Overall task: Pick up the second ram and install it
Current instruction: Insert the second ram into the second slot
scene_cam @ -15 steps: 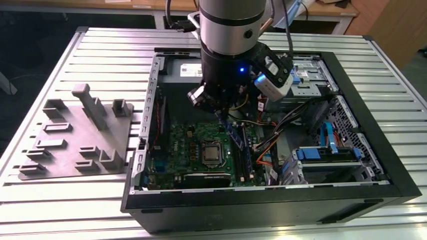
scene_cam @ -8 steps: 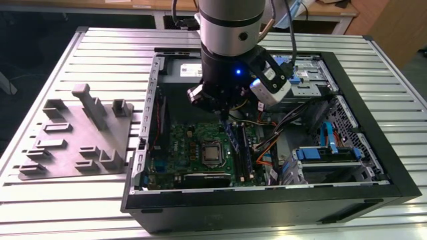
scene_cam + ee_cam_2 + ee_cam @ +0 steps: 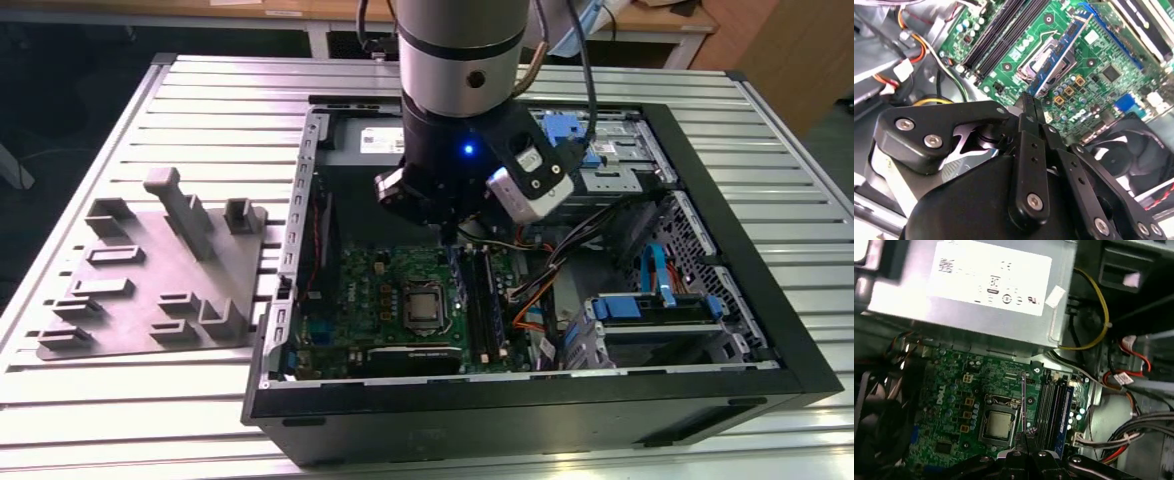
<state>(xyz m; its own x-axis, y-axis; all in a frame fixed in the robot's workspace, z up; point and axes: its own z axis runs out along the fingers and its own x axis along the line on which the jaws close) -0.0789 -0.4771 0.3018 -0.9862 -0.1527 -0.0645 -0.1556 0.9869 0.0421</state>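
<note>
My gripper (image 3: 1030, 104) is shut on the second ram (image 3: 1066, 47), a thin blue-green board with black chips that reaches out from the fingertips. In the first wrist view the second ram (image 3: 1024, 400) shows edge-on as a thin strip. There it hangs over the green motherboard (image 3: 954, 390), between the CPU socket (image 3: 996, 422) and the black memory slots (image 3: 1046, 402). Another blue stick (image 3: 1066, 405) sits in the outermost slot. In the exterior view the arm's wrist (image 3: 461, 170) hangs inside the open computer case (image 3: 534, 400), above the slots (image 3: 477, 300).
The silver power supply (image 3: 989, 285) sits at the case's far end, with bundled cables (image 3: 1124, 375) beside the slots. A black fan (image 3: 1134, 155) is at the board's edge. A drive cage (image 3: 654, 310) fills the case's right. A grey fixture plate (image 3: 160, 270) lies on the table.
</note>
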